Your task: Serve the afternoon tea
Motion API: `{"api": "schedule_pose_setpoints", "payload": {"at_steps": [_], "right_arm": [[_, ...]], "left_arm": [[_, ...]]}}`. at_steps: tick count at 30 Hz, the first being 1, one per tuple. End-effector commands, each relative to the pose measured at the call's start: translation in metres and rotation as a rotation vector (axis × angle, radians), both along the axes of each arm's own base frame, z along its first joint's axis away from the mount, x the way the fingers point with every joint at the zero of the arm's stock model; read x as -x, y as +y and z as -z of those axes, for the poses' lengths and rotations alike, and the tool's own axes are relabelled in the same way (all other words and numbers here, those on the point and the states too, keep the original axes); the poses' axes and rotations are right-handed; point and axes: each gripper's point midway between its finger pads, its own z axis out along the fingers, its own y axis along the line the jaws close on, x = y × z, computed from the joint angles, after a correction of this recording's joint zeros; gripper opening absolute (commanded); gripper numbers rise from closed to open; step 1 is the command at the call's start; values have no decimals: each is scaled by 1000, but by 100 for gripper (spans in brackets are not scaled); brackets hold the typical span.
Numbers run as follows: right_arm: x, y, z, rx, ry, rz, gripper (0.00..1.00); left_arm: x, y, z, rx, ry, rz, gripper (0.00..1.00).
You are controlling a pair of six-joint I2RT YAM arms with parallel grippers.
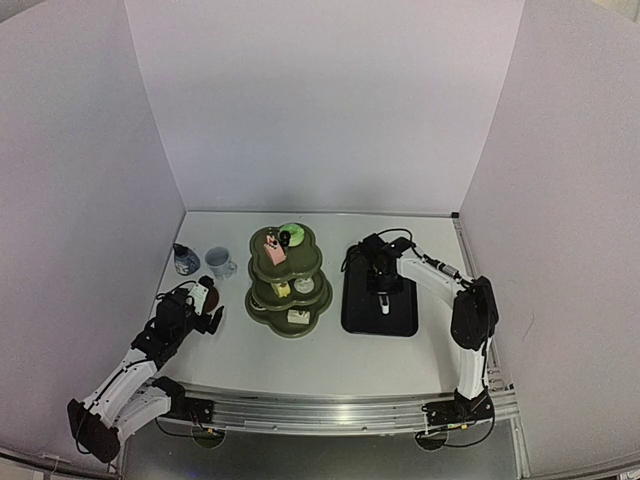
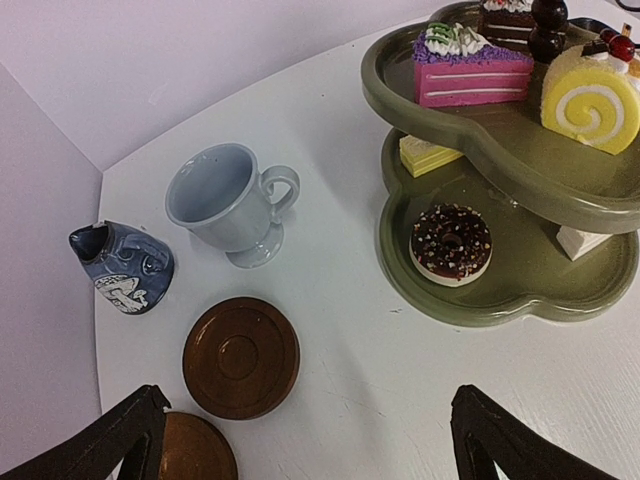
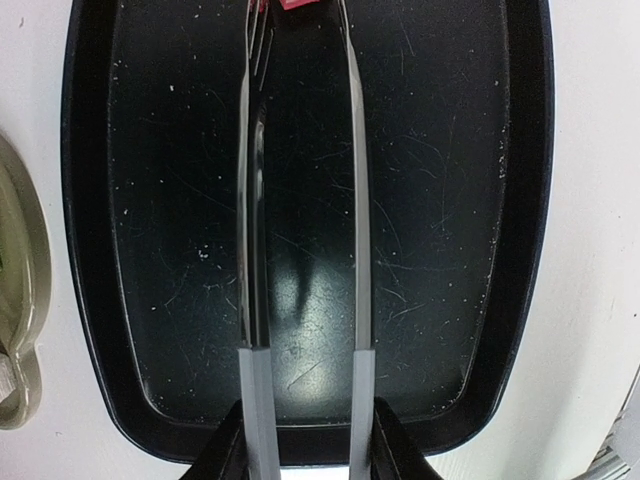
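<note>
The olive-green stand (image 1: 262, 272) holds several cakes; the left wrist view shows its rim (image 2: 470, 128), a pink slice (image 2: 470, 70), a swirl roll (image 2: 590, 100) and a chocolate doughnut (image 2: 451, 243). A pale blue cup (image 2: 225, 200) stands upright and a darker blue creamer jug (image 2: 122, 268) lies tipped beside it. One brown coaster (image 2: 241, 357) lies flat, and a second coaster (image 2: 195, 450) lies by my left finger. My left gripper (image 2: 305, 450) is open and empty above the table. My right gripper (image 3: 308, 455) is shut on the metal tongs (image 3: 250, 250) over the black tray (image 3: 90, 250).
White walls enclose the table on three sides. The stand's edge (image 3: 15, 300) lies just left of the tray. A small pink-red piece (image 3: 295, 4) shows at the tong tips, at the top edge of the right wrist view.
</note>
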Motion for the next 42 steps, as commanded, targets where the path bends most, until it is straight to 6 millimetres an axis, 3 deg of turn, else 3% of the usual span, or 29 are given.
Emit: {"api": "schedule_pose_setpoints", "payload": {"at_steps": [1,13,24,26,34,38,42], "right_arm": [[-3,-7,-14,-2,-41,15,34],[-10,-11,-12,-1,-33,-23,34],[-25,8,-12,-46,-33,-119,34],[-27,10,-11,-50,-33,-120,32],[-25,6,-12,-37,-37,-118,4],[-22,5,-28,-58,-62,-130,0],[-14,6,-71,-116,-140,-160,0]], "left_arm": [[-5,0,-5,-3,-31,-2,100],[-5,0,-4,-5,-27,0,99],[-5,0,-3,-6,-23,1,99],[-5,-1,-3,-5,-24,3,99],[-4,0,-4,-2,-30,3,99],[-5,-1,-4,-2,-28,3,100],[-5,-2,-4,7,-23,4,100]]}}
